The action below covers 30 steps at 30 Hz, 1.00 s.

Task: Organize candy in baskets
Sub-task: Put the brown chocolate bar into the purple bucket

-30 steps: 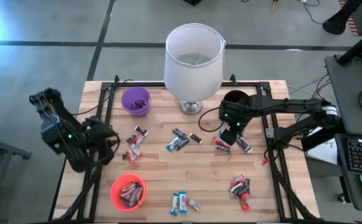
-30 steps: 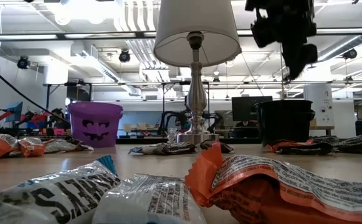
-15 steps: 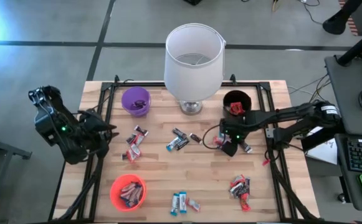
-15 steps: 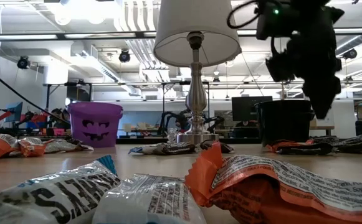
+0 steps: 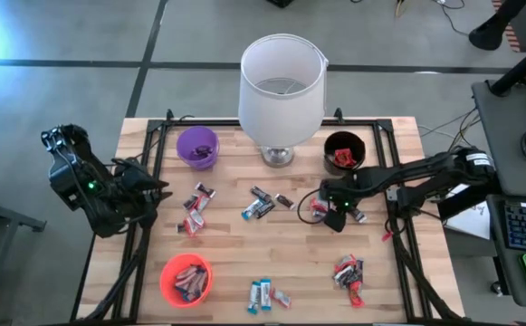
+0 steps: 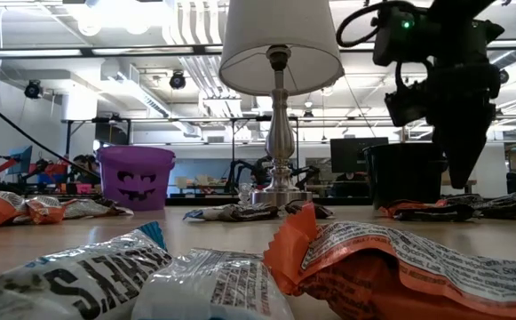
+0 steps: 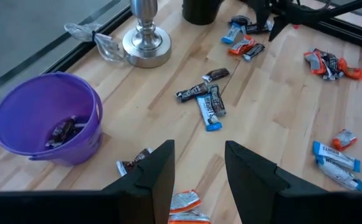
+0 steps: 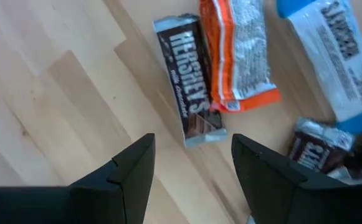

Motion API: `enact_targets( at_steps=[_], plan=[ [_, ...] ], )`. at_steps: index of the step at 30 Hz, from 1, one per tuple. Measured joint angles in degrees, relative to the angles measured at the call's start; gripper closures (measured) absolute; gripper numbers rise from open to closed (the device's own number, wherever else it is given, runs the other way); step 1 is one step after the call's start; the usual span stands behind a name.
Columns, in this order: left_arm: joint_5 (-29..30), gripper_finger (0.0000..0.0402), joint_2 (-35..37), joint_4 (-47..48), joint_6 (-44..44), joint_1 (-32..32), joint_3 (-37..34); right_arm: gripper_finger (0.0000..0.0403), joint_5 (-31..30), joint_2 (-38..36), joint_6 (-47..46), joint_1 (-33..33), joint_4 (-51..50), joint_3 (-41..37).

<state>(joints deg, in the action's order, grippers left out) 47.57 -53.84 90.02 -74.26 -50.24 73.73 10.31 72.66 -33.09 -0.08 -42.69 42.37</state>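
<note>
High view: right gripper (image 5: 334, 220) down over candy (image 5: 320, 207), jaws spread.

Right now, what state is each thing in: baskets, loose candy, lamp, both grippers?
purple basket: upright, a few dark bars inside
black basket: upright, red candy inside
orange basket: upright, several bars inside
loose candy: scattered in clusters on the table
lamp: upright
right gripper: open, empty, over a brown Hershey's bar
left gripper: open, empty, at the table's left edge

right gripper (image 5: 332, 217): moved from black round bowl (image 5: 343, 151) down to candy pile | left arm: stayed at left
</note>
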Motion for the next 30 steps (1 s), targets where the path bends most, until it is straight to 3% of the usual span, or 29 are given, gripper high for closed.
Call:
enact_targets(
  at_steps=[8,18,21,28,30],
  plan=[
    [0.0,0.0279,-0.1,-0.2,-0.8,0.1,0.0,0.02,0.1,3.0,1.6,0.3,4.0,-2.4],
    [0.1,0.0279,-0.2,-0.2,-1.3,0.1,0.0,0.0206,-0.4,11.8,5.2,0.2,5.5,-2.2],
    [0.3,0.0279,-0.2,-0.2,-1.4,0.1,0.0,0.0236,-0.5,12.8,5.1,0.2,5.4,-2.2],
    [1.6,0.0279,0.0,-0.2,-1.5,0.1,0.0,0.0368,0.9,10.1,5.2,0.2,6.6,-2.3],
    [1.6,0.0279,0.0,-0.2,-1.5,0.1,0.0,0.0386,0.8,9.1,4.9,0.3,6.5,-2.3]
  ],
)
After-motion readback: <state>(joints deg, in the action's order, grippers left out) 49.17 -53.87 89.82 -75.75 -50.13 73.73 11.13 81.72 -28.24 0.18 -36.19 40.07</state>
